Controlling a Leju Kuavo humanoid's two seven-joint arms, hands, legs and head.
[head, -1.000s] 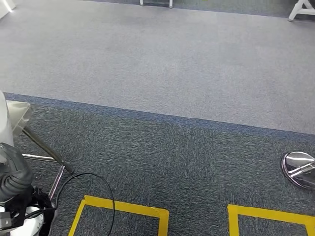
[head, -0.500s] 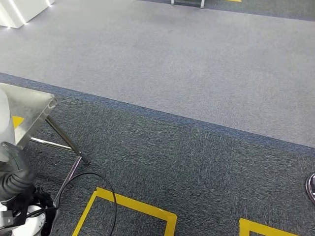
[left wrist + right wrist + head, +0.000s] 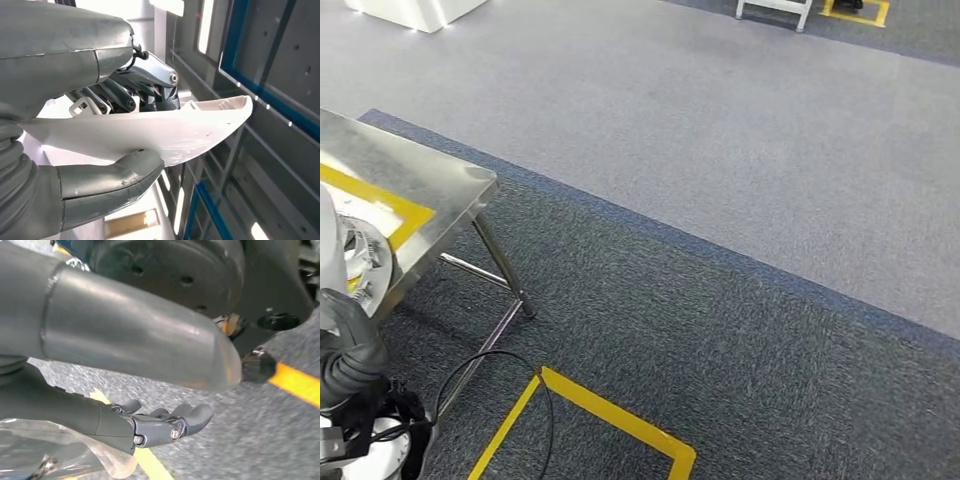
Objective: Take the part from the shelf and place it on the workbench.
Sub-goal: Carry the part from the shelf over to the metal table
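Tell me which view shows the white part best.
The left wrist view: the part lies across the frame, gripped by the left robot hand. The head view has a white edge at far left, perhaps the part. The right wrist view gives nothing clear.

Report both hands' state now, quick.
Left hand: holding the white part between thumb and fingers.
Right hand: holding nothing, fingers loosely extended and apart, so open.
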